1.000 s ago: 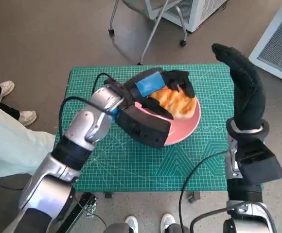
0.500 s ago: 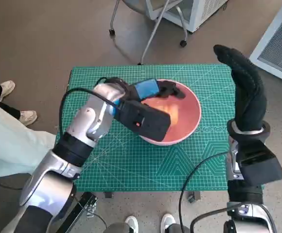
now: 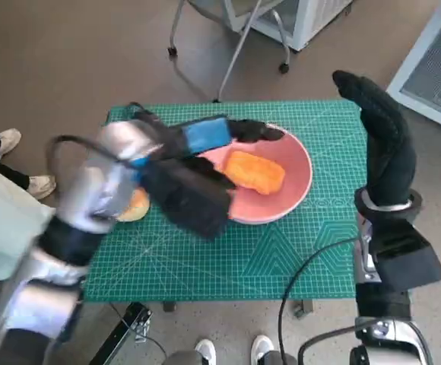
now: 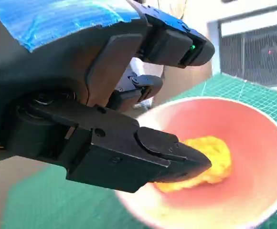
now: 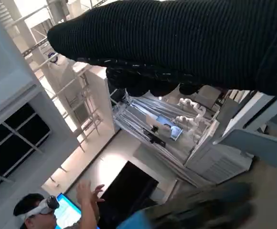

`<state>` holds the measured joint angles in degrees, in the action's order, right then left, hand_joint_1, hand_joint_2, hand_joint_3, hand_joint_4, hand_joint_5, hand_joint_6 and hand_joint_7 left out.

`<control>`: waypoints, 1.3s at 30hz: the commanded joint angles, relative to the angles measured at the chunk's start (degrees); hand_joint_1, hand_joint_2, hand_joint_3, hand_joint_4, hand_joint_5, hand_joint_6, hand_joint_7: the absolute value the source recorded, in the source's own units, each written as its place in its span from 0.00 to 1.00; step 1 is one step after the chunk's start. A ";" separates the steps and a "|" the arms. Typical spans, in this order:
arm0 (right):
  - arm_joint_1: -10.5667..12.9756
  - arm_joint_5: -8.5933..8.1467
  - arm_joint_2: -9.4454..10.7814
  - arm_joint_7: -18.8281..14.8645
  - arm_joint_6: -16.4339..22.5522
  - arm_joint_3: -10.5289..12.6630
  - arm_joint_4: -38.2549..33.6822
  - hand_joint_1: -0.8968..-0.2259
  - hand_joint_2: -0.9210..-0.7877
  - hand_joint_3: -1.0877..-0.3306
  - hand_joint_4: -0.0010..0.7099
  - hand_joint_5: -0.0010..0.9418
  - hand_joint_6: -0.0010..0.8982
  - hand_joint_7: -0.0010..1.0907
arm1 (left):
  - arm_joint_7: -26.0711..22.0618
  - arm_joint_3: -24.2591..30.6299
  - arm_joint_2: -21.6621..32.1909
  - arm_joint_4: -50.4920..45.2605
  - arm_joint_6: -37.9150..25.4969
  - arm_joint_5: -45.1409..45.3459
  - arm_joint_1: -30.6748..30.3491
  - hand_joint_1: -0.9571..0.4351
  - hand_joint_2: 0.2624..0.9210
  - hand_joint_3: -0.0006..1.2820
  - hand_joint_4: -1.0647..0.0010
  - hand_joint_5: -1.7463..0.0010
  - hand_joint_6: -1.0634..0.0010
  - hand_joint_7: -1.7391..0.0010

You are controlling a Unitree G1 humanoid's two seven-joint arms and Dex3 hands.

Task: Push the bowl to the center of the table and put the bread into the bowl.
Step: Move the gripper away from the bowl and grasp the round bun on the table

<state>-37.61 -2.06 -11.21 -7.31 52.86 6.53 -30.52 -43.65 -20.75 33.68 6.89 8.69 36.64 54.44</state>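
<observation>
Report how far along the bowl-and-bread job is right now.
Mostly done, it seems: the pink bowl sits near the middle of the green mat, right of centre, with an orange bread lying inside. In hand: nothing. The left hand is at the bowl's left rim, fingers clear of the bread; the right hand is raised by the table edge. Possibly left: another bun lies on the mat beside the left arm.

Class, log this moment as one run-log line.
bread: in bowl | left hand: open above rim | right hand: raised, holds nothing
</observation>
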 commanded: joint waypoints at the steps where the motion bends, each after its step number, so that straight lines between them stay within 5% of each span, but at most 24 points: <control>1: 1.10 -0.21 0.01 -0.33 -0.35 -0.23 -0.31 0.43 0.00 0.50 0.48 0.00 0.09 0.66 | -3.54 6.57 6.46 -8.62 -1.80 -4.32 -4.03 0.73 0.82 0.04 0.86 0.99 0.65 0.98; 8: 0.94 -0.97 -0.15 -1.02 0.23 -0.25 -1.22 0.44 0.00 0.50 0.48 0.00 0.09 0.66 | -7.35 16.46 16.17 -15.15 -2.80 -11.31 -12.51 0.72 0.79 0.03 0.87 1.00 0.64 0.98; 18: 0.12 -1.42 -0.17 -1.69 -0.01 -0.34 -2.07 0.44 0.00 0.50 0.48 0.00 0.09 0.66 | -7.35 22.35 24.68 -15.80 -2.49 -12.23 -21.11 0.75 0.78 0.02 0.89 1.00 0.67 0.99; 39: -1.00 -3.09 -0.37 -3.79 -1.27 -0.56 -2.37 0.45 0.00 0.49 0.50 0.01 0.09 0.66 | -5.75 15.05 24.69 -10.17 -5.99 -4.21 -23.68 0.75 0.78 0.01 0.90 1.00 0.68 1.00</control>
<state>-39.12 -4.46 -11.24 -10.21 52.53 6.11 -32.50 -49.89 -4.00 59.13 -4.97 3.15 31.32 30.09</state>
